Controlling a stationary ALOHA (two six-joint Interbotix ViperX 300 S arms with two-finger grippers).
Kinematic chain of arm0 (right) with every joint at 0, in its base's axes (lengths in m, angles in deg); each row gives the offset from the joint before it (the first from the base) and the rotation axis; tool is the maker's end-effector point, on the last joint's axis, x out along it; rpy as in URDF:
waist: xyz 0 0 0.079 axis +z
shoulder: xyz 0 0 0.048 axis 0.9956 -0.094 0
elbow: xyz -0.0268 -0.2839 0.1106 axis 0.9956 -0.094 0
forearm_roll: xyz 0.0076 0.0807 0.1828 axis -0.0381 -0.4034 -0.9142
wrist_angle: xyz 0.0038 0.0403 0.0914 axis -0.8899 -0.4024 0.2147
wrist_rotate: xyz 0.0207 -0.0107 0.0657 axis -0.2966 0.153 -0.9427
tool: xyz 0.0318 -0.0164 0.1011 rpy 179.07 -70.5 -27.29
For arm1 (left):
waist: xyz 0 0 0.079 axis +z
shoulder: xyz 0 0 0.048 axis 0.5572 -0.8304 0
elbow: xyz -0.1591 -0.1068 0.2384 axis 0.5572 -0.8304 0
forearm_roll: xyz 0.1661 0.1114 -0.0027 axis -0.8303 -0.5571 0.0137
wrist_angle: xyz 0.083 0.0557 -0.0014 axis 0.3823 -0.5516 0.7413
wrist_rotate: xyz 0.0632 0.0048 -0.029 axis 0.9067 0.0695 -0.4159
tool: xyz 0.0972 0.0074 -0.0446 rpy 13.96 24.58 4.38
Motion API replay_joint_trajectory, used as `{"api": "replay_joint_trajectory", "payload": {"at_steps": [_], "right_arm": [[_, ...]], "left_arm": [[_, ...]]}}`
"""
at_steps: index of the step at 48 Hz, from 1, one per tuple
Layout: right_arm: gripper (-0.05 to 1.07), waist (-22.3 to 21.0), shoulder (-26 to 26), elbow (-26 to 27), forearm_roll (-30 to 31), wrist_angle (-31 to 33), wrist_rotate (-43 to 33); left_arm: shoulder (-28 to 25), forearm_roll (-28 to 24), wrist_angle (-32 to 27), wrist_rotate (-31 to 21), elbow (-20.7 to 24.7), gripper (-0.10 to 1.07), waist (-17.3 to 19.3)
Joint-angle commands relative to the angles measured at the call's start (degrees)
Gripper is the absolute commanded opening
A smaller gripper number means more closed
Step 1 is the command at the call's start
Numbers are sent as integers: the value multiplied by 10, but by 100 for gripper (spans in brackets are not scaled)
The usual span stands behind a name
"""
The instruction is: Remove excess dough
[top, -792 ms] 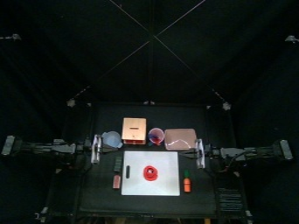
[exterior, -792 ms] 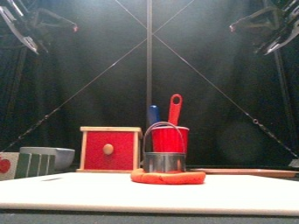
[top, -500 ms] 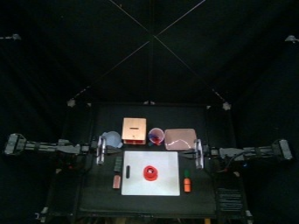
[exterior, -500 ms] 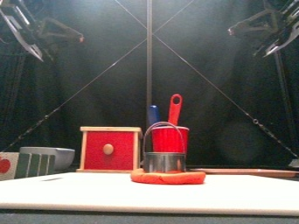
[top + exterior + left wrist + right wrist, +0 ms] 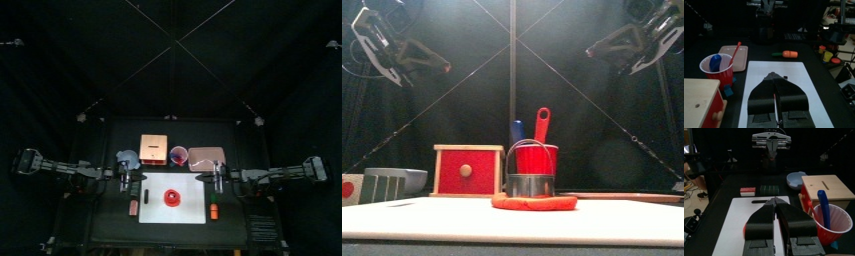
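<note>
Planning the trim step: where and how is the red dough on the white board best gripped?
Judging from its pose, take the dough by its thin outer rim, coming straight down from above. It lies flat and low on the white board, with a metal ring standing on its middle, so only the rim pokes out. Either side looks free.

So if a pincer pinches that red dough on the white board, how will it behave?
The dough lies as a low, flat slab with sagging edges, so it is probably soft and would dent or stretch rather than lift stiffly. It hugs the board, so it may stick. A metal ring stands on it, possibly pinning it.
</note>
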Motion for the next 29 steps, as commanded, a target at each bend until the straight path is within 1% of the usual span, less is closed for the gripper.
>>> {"api": "replay_joint_trajectory", "payload": {"at_steps": [1, 8, 15, 19, 22, 29], "right_arm": [[2, 1, -14, 22, -6, -6, -2], [2, 2, -43, 35, -18, -6, -2], [2, 3, -74, 48, -28, -6, -2], [2, 11, -94, 56, -32, -6, -2], [3, 19, -108, 62, -34, -6, -2], [5, 45, -147, 75, -48, -4, -3]], "left_arm": [[-25, 11, 6, -1, 21, -1, -6], [-69, 33, 5, -1, 35, 0, -13], [-113, 54, 5, -2, 49, 0, -26], [-138, 63, 3, -1, 60, 1, -37], [-158, 66, -1, -1, 69, 3, -47], [-201, 68, -13, -1, 91, 15, -62]]}}
